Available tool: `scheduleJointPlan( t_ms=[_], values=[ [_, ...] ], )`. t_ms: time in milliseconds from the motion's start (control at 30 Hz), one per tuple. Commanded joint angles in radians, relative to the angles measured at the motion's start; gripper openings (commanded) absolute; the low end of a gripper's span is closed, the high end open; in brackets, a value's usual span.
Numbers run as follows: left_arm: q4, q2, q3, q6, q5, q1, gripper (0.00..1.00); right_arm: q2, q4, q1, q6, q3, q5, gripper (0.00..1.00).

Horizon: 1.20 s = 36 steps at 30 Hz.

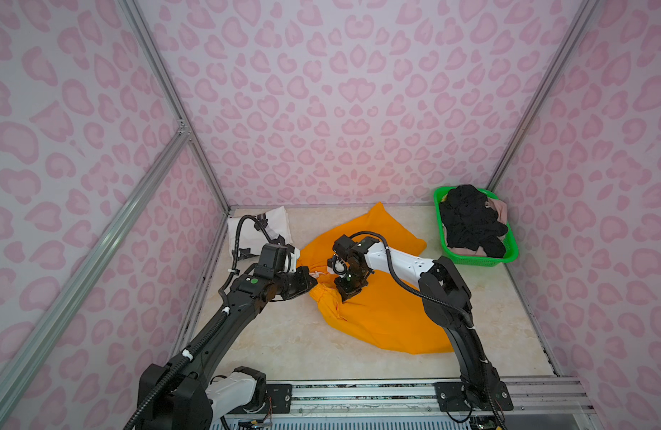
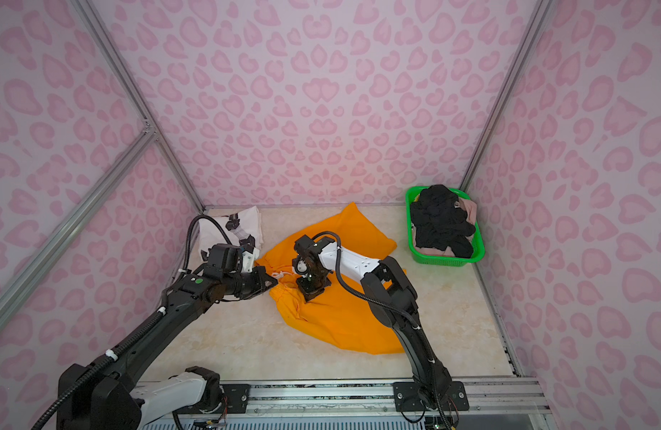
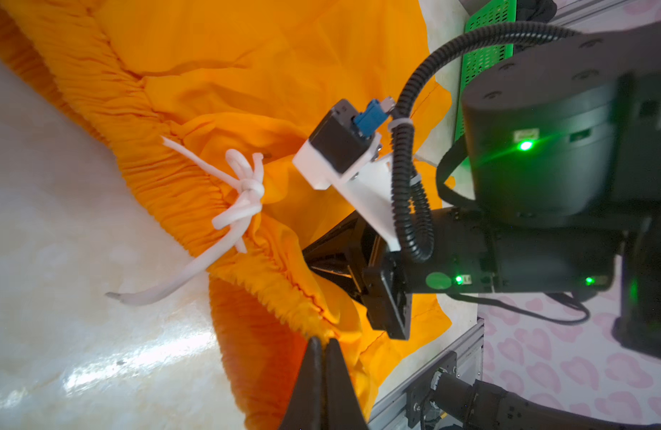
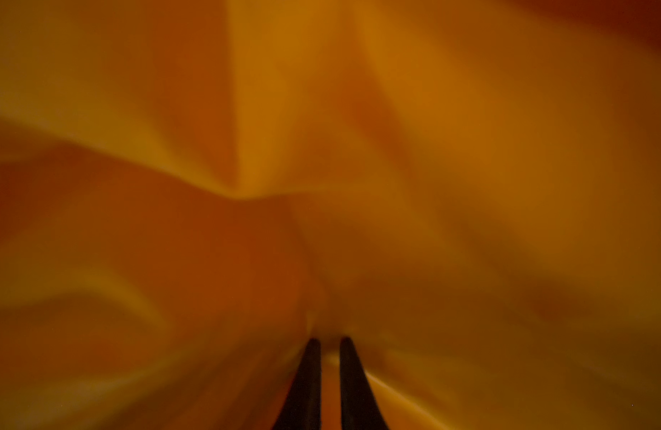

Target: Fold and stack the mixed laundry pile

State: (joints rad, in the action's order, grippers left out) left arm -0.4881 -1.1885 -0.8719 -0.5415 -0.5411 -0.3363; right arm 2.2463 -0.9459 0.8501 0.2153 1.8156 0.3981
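Observation:
The bright orange drawstring shorts [image 1: 381, 312] [image 2: 340, 320] lie spread over the middle of the table. Their gathered waistband and white drawstring [image 3: 243, 190] face left. My left gripper [image 1: 314, 281] [image 2: 275, 282] [image 3: 323, 340] is shut on the waistband edge. My right gripper [image 1: 345, 298] [image 2: 308, 296] [image 4: 329, 340] points down just right of it, its jaws nipped on a fold of the orange cloth [image 4: 321, 149]. A folded white T-shirt [image 1: 277, 219] [image 2: 247, 219] with black print lies at the back left. The black knit piece [image 1: 470, 219] [image 2: 440, 219] and the beige-pink piece [image 1: 500, 210] [image 2: 468, 208] sit in the basket.
The green mesh basket [image 1: 481, 260] [image 2: 444, 261] stands in the back right corner. Pink patterned walls close in three sides. An aluminium rail [image 1: 358, 391] carrying both arm bases runs along the front edge. Bare marble tabletop [image 1: 284, 342] shows in front of the shorts.

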Motion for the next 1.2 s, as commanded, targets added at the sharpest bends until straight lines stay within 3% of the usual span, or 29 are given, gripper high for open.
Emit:
scheduleJointPlan(
  t_ms=[0,100,233,333,533,633,733,800,933,1067,1167],
  values=[
    [0.000,-0.028,-0.018,0.029,-0.061,-0.020,0.03,0.023,-0.007,0.030,-0.017,-0.015,0.077,0.14],
    [-0.004,-0.055,-0.019,0.039,-0.089,-0.052,0.03,0.027,0.008,0.043,-0.013,-0.043,0.089,0.14],
    [-0.036,-0.071,0.010,0.039,-0.087,-0.095,0.07,-0.009,0.035,0.029,-0.001,-0.130,0.023,0.13],
    [-0.037,-0.060,0.074,0.018,-0.087,-0.120,0.14,-0.050,0.052,0.008,-0.001,-0.199,-0.029,0.12],
    [-0.038,-0.048,0.219,-0.030,-0.027,-0.159,0.15,-0.108,0.072,-0.026,-0.019,-0.259,-0.048,0.11],
    [-0.025,-0.003,0.234,-0.072,0.050,-0.168,0.29,-0.105,0.071,-0.025,-0.033,-0.253,-0.039,0.11],
    [-0.074,0.041,0.198,-0.126,0.224,-0.166,0.44,-0.100,0.073,-0.026,-0.034,-0.252,-0.046,0.12],
    [-0.100,0.049,0.173,-0.158,0.330,-0.156,0.48,-0.102,0.078,-0.026,-0.032,-0.257,-0.051,0.12],
    [-0.110,0.008,0.174,-0.214,0.451,-0.102,0.43,-0.118,0.091,-0.028,-0.029,-0.259,-0.050,0.12],
    [-0.064,-0.111,0.193,-0.198,0.447,-0.066,0.23,-0.124,0.100,-0.033,-0.025,-0.296,-0.048,0.12],
    [0.004,-0.154,0.220,-0.182,0.398,-0.071,0.20,-0.129,0.103,-0.036,-0.024,-0.297,-0.047,0.11]
  ],
)
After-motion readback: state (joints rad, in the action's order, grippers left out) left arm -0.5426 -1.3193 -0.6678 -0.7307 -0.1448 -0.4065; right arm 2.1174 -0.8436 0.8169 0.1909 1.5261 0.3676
